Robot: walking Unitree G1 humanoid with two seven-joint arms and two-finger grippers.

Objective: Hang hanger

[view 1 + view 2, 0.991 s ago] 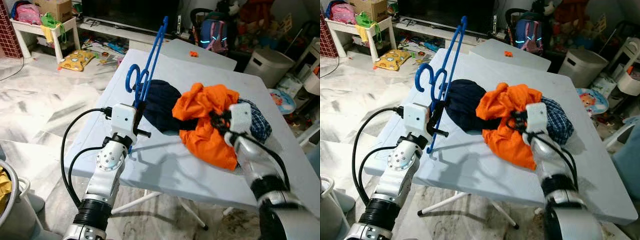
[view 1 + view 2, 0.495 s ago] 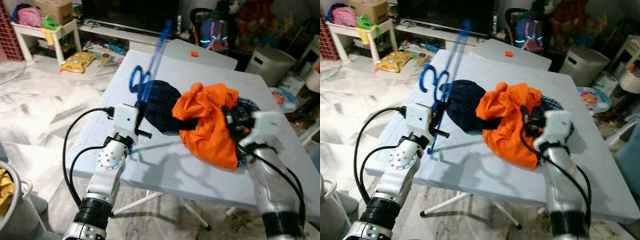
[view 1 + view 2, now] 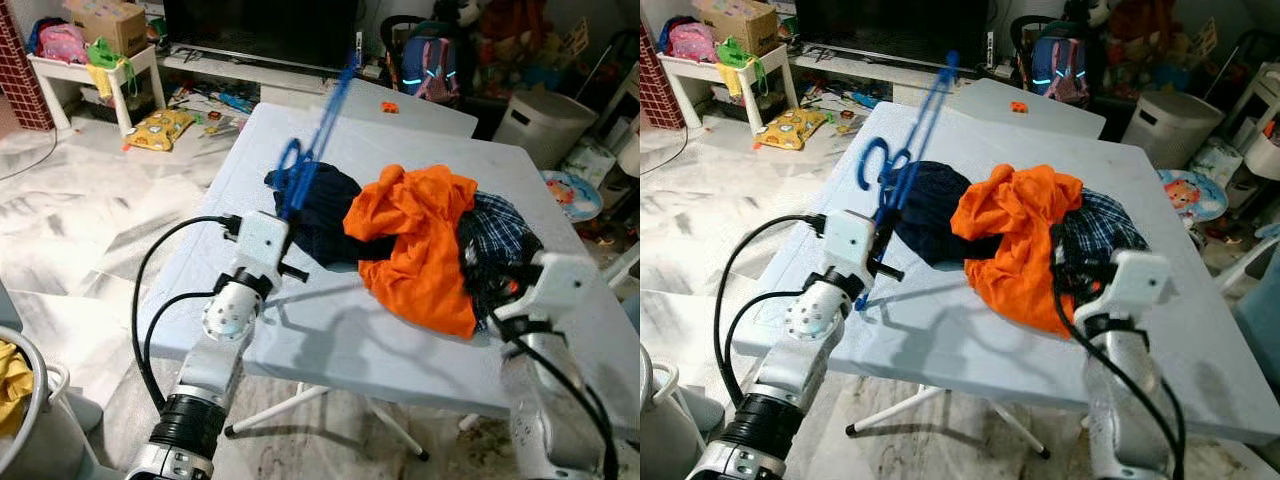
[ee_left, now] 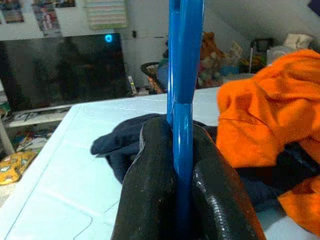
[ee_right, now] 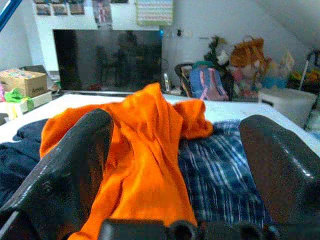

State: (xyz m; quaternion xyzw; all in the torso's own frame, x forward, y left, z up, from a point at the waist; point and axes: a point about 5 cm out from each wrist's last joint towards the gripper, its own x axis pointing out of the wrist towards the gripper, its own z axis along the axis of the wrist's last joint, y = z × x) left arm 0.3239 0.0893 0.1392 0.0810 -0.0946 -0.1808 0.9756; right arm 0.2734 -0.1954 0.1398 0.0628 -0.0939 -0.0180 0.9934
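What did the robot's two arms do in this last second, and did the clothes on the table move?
The right gripper pulled back from the orange garment toward the table's near edge; its jaws stand open, holding nothing. The left gripper stayed clamped on the blue hanger, carrying it slightly farther over the table. The clothes pile lies as before.

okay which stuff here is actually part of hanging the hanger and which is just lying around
Part of the job:
blue hanger, clamped in the left gripper
right gripper, jaws open

Lying about:
orange garment
navy garment
plaid shirt
folding table
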